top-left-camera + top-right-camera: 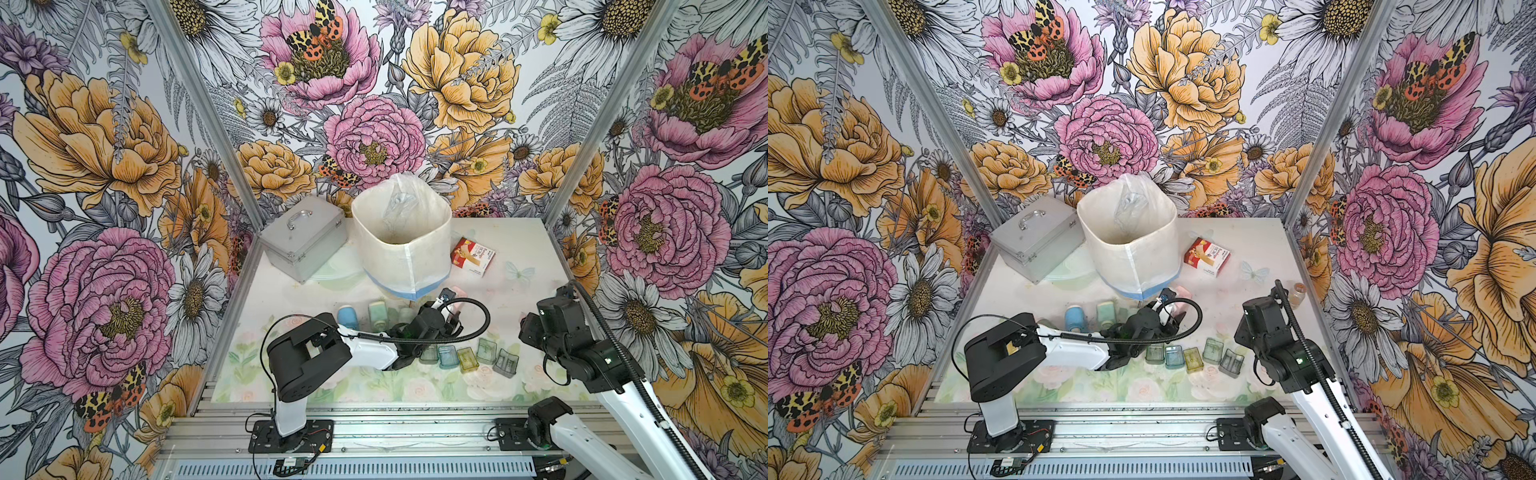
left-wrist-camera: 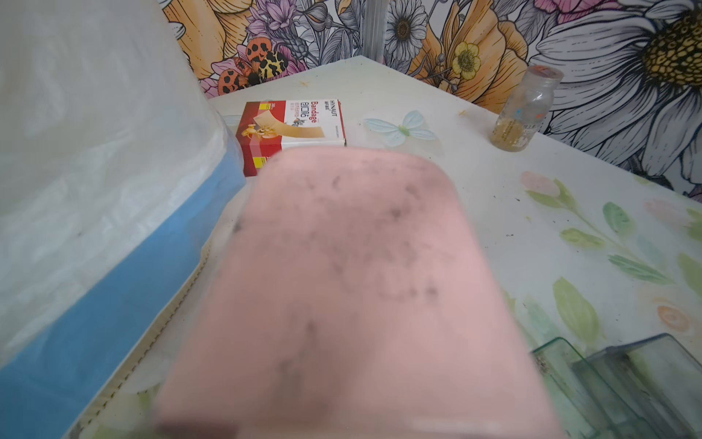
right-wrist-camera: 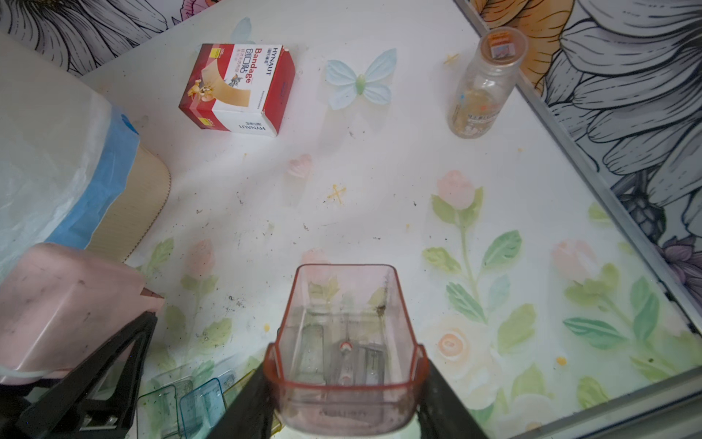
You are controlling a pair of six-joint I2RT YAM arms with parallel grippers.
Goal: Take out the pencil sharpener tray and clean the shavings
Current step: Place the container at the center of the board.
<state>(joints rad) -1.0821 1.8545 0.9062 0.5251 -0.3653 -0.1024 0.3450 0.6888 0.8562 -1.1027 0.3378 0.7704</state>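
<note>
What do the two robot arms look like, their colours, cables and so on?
Left arm and right arm alike: glossy white links between boxy black joints, on black base plates. A ribbed black hose runs along each; the left adds a thin black wire. The right pincer has flat black fingers. A small green light glows on the right arm.
</note>
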